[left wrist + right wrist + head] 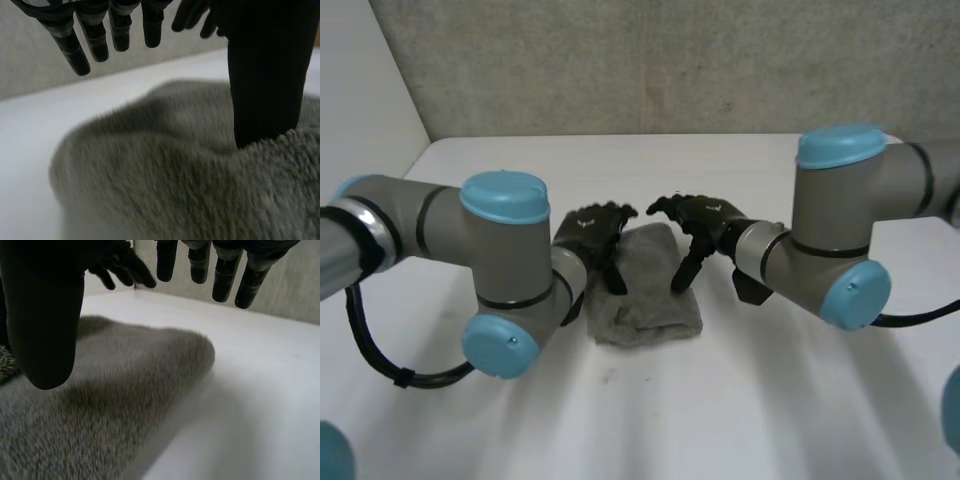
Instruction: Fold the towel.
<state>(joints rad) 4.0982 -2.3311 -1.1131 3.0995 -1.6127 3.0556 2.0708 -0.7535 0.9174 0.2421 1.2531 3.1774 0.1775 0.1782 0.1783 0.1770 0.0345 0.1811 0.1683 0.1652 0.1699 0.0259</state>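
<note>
Grey folded towel [650,300] mid-counter [770,400]; long axis 12–6 o'clock, narrower end toward 12. At its 10 o'clock edge, left hand [592,232]: fingers [100,35] straight, spread, clear of cloth; thumb tip pressed into the pile. At 2 o'clock, right hand [705,220]: spread, thumb just over the cloth, contact unclear.

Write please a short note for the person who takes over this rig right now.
Left hand: open, fingers straight above the towel, thumb pressing into its left part.
Right hand: open, holding nothing, thumb over the towel's right edge.
Towel: small bundle in the middle of the table, seemingly folded already, far end humped.
To do: perhaps flatten the hump, then lift both hands away.
</note>
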